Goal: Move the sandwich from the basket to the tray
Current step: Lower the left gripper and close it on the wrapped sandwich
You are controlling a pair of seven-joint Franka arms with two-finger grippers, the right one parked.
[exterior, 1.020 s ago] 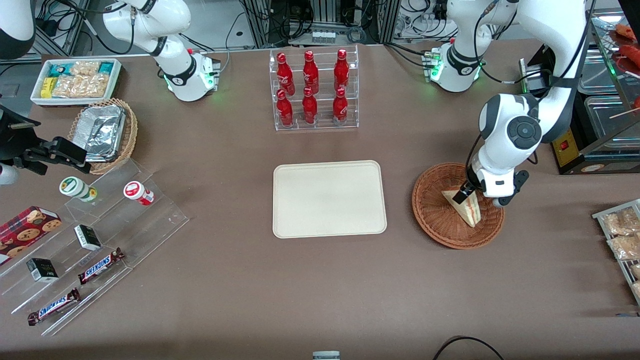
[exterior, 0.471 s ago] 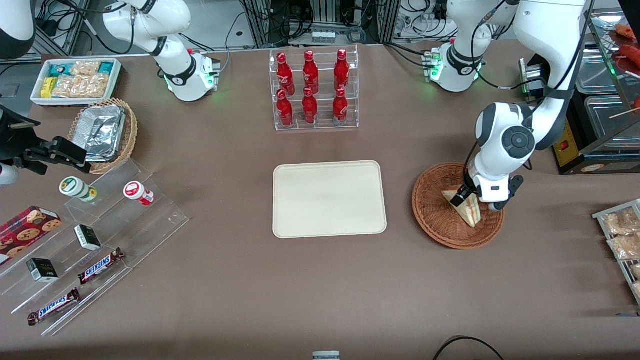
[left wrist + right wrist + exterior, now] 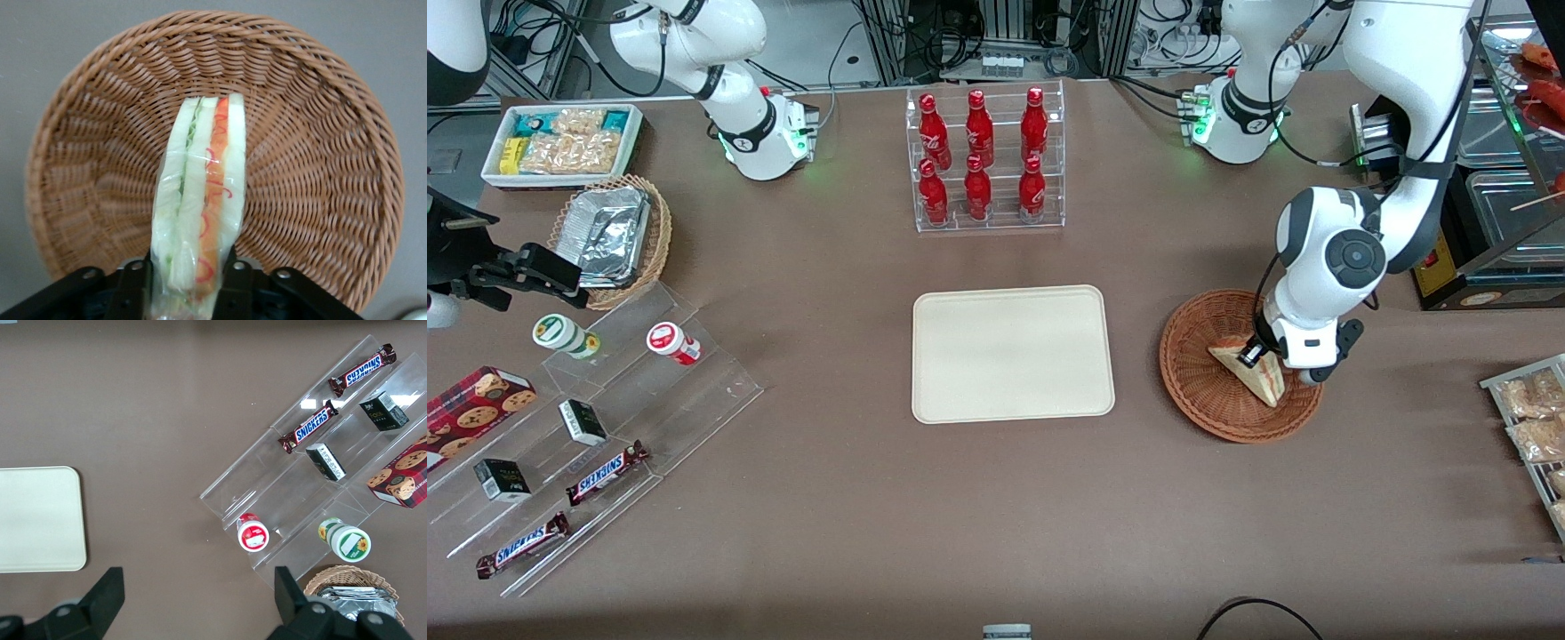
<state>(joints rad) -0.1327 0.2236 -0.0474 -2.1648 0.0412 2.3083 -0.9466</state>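
The sandwich [image 3: 1252, 372], a wrapped pale wedge with red, orange and green filling [image 3: 203, 200], is in the reddish-brown wicker basket [image 3: 1199, 373]. My left gripper [image 3: 1258, 354] is closing on the sandwich, one finger on each flat side, as the left wrist view [image 3: 190, 280] shows, with the basket [image 3: 320, 153] underneath it. The sandwich still rests on the basket floor. The cream-beige tray [image 3: 1013, 353] lies flat at the table's middle, beside the basket, toward the parked arm's end.
A clear rack of red bottles [image 3: 983, 160] stands farther from the camera than the tray. Clear tiered shelves with snack bars and cups [image 3: 587, 418], a tan basket of foil trays [image 3: 612, 236] and a white snack bin [image 3: 562, 142] are toward the parked arm's end.
The gripper is closing on the sandwich and has tipped it slightly within the basket. The wrist has shifted a little.
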